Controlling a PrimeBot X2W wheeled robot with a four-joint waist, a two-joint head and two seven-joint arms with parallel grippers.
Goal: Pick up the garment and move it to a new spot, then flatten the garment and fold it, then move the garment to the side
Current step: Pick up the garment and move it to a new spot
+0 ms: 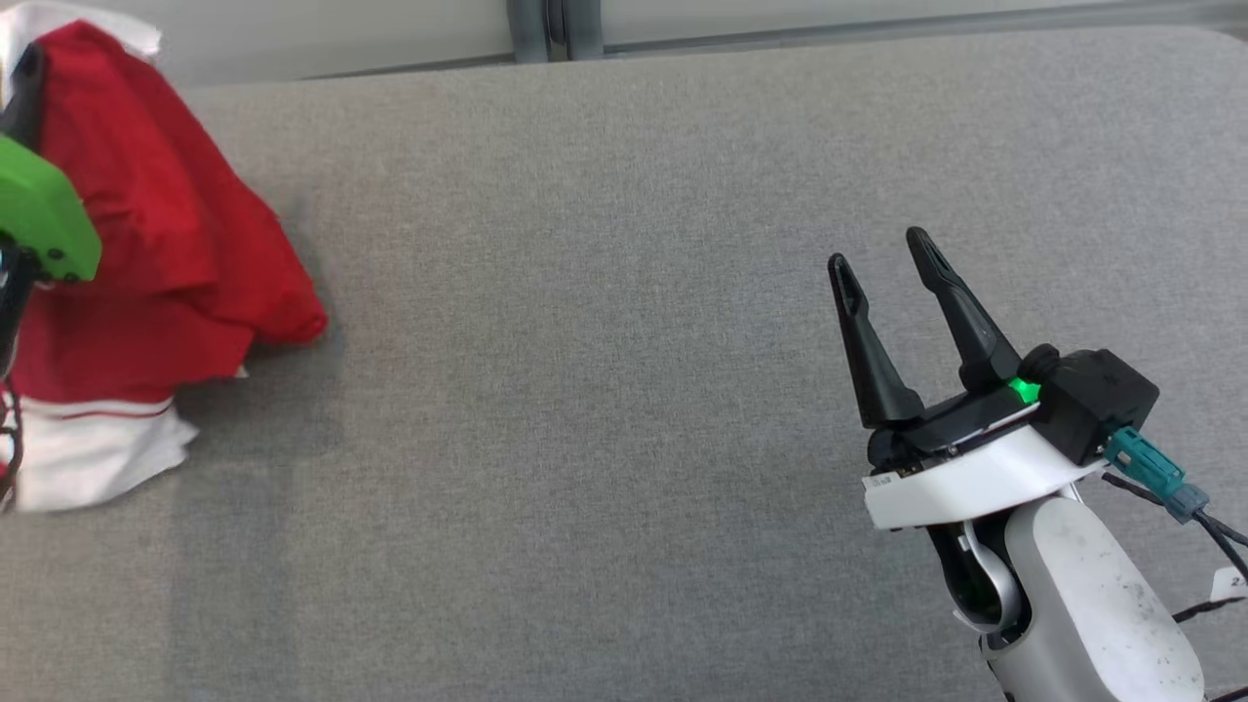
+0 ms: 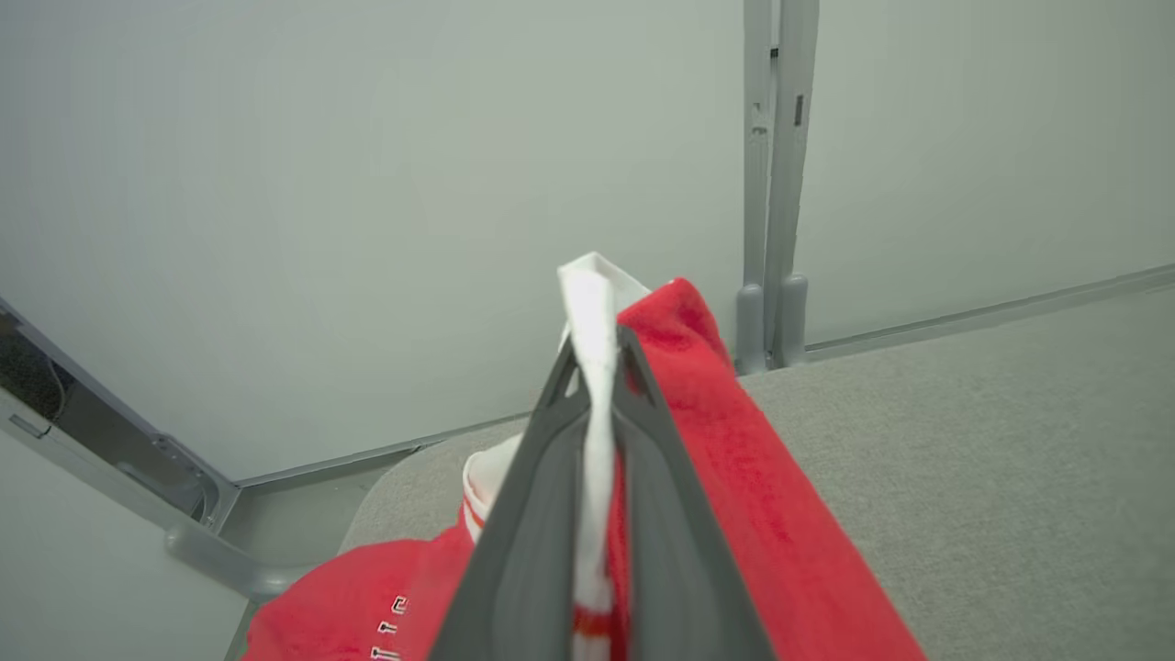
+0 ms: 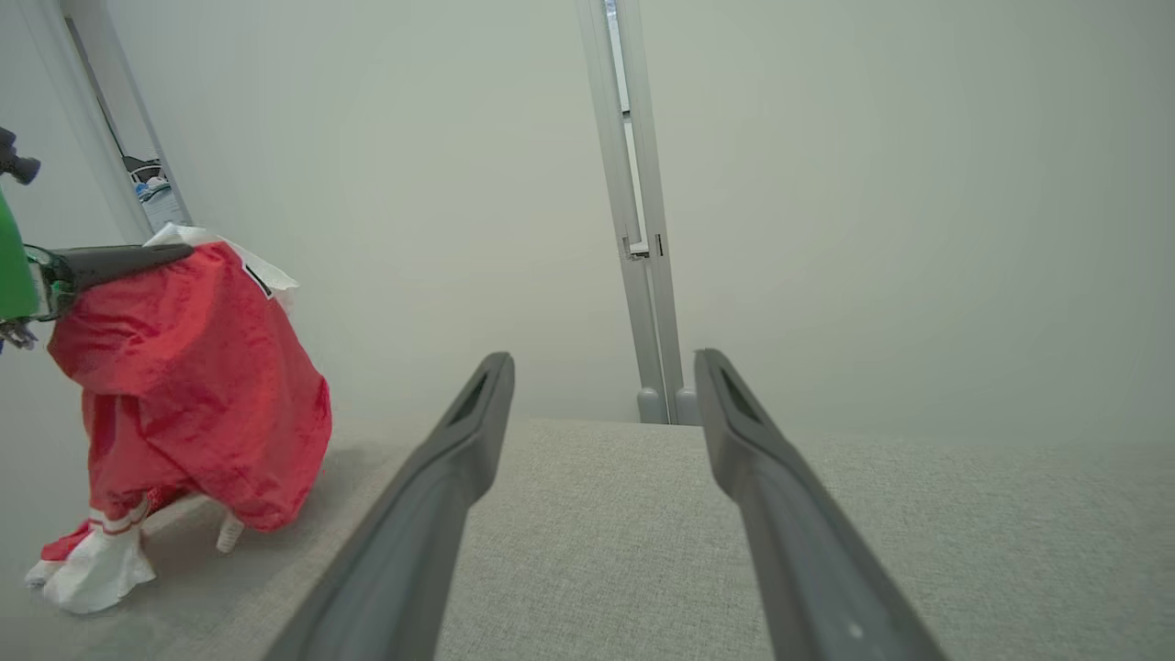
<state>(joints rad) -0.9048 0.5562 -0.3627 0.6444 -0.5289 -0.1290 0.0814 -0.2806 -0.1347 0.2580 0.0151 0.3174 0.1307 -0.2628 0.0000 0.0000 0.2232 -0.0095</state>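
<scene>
At the left end of the surface [image 1: 585, 409], the left fingers [image 2: 532, 514] are clamped on the garment [image 1: 166, 224], which dangles lengthwise; the right fingers [image 1: 865, 341] gape empty, way off right.

You are looking at what is probably a robot test lab: you are working inside a booth where plain pale wall panels [image 3: 413, 184] are meeting at a grey metal post [image 3: 643, 303] and a grey cloth-covered worktop [image 1: 624, 439] is stretching before you.
</scene>
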